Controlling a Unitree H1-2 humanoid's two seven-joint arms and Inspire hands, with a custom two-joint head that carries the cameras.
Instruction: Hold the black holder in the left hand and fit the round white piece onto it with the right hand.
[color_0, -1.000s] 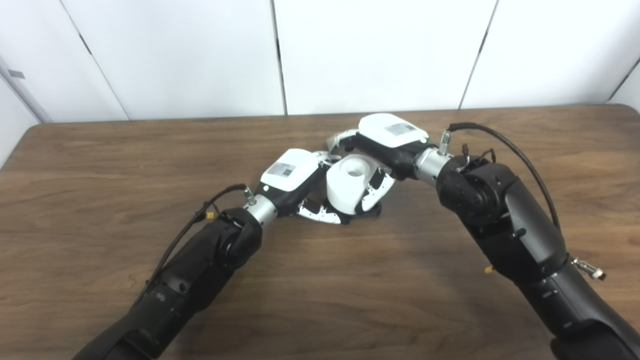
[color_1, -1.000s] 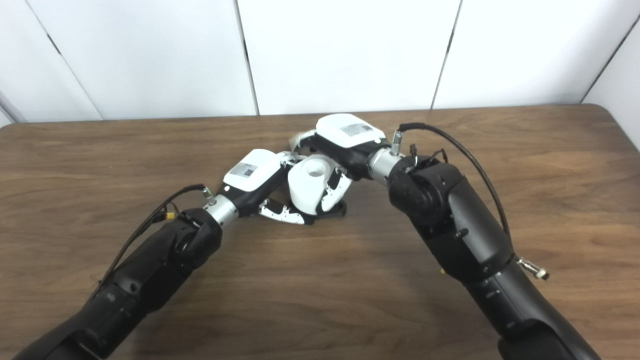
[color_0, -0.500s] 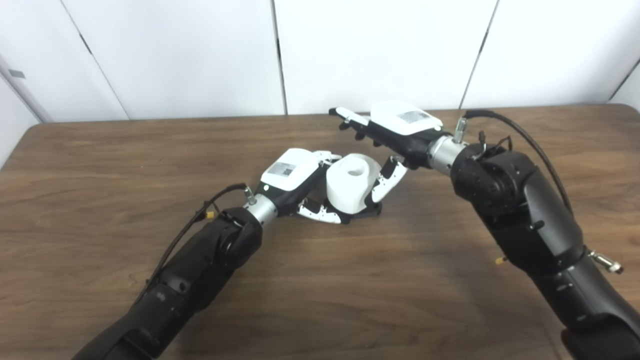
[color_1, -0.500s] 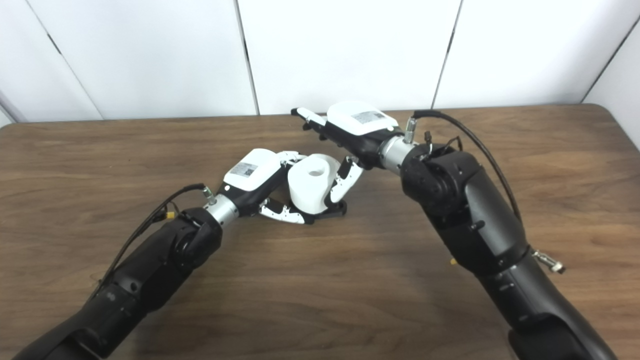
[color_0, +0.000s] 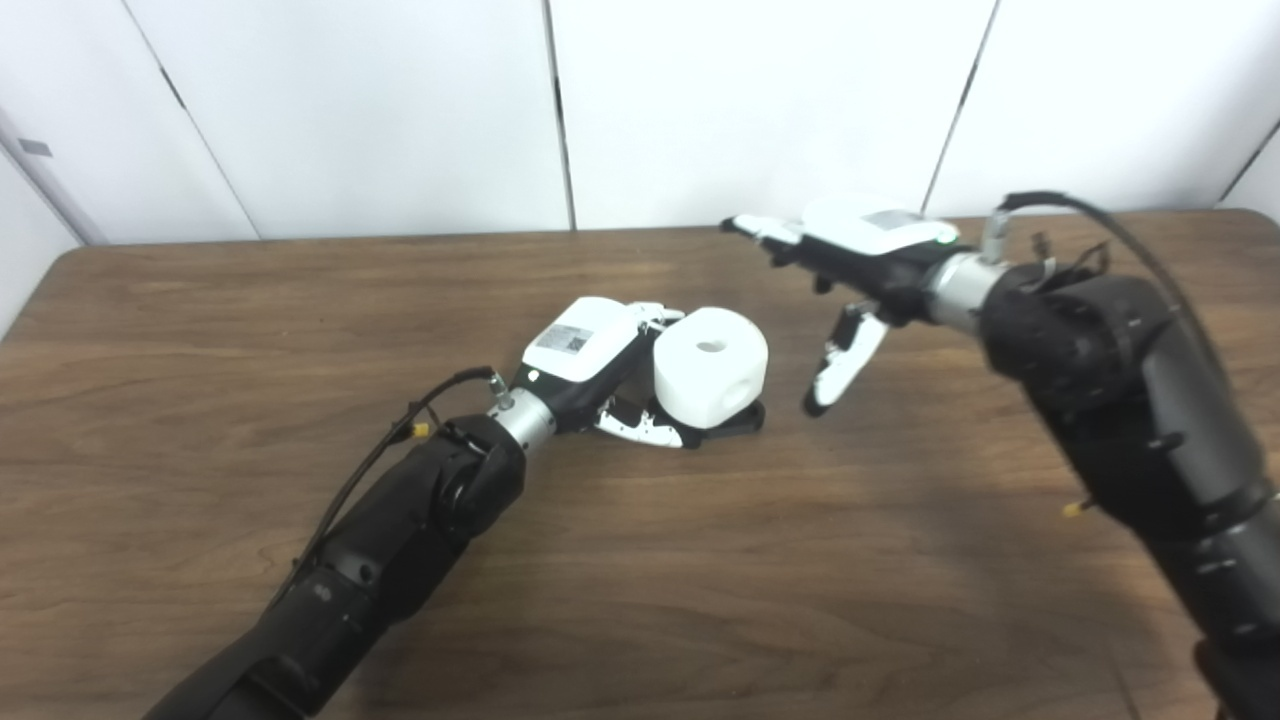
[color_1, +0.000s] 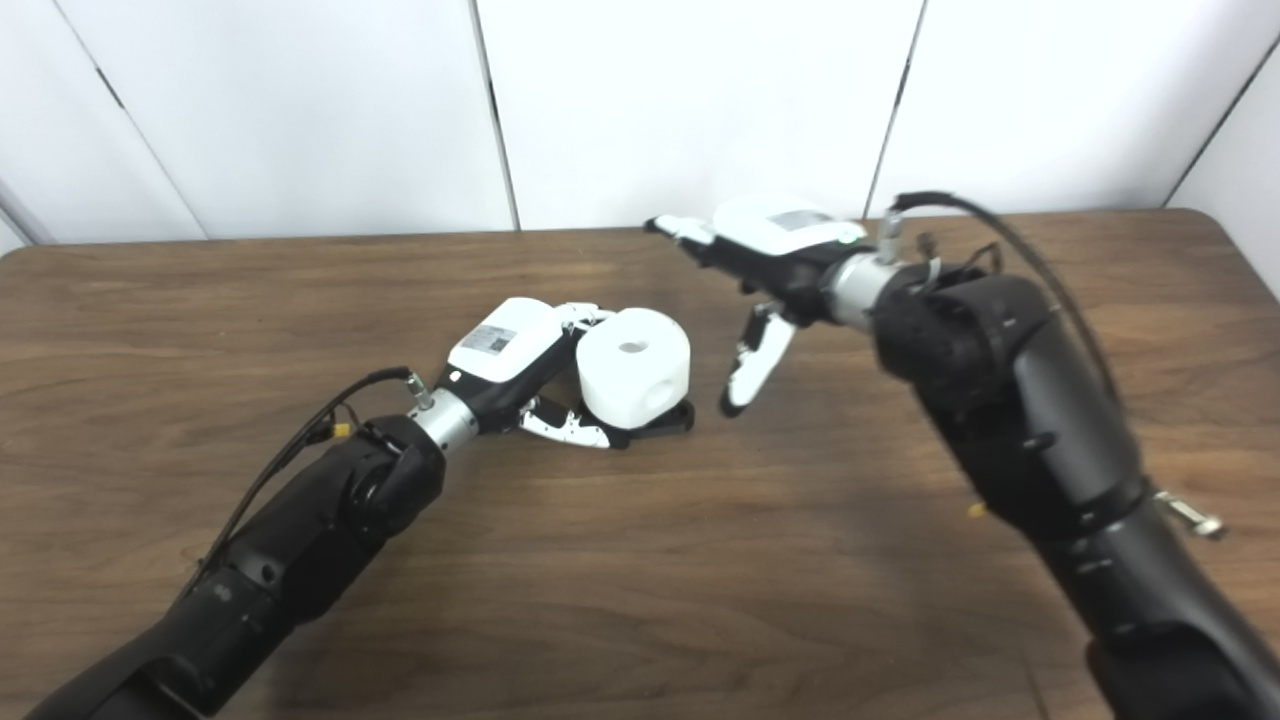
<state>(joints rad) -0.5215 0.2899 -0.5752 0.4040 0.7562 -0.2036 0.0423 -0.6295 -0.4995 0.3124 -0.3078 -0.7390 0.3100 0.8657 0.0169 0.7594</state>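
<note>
A: Left eye view. What sits at centre?

B: The round white piece (color_0: 711, 365) stands on the black holder (color_0: 735, 422), whose dark base shows under it on the wooden table (color_0: 640, 560). A hole shows in the piece's top face and another in its side.

A: Left hand?

B: The left hand (color_0: 600, 360) lies low on the table against the left side of the piece, its fingers (color_0: 640, 430) curled in around the holder's base beneath the piece. It reads as a grip on the holder, though the contact itself is partly hidden behind the piece.

A: Right hand?

B: The right hand (color_0: 850, 270) is raised to the right of the piece, apart from it, holding nothing. Its fingers are spread, some pointing toward the wall, one hanging down toward the table.

A: Right eye view, same entries?

B: Same layout. The white piece (color_1: 635, 367) rests on the holder (color_1: 665, 422), with the left hand (color_1: 515, 350) pressed to its left side. A clear strip of table separates the piece from the right hand (color_1: 770, 255), which is empty with fingers apart, and one downward finger (color_1: 745, 370) ends above the tabletop.
</note>
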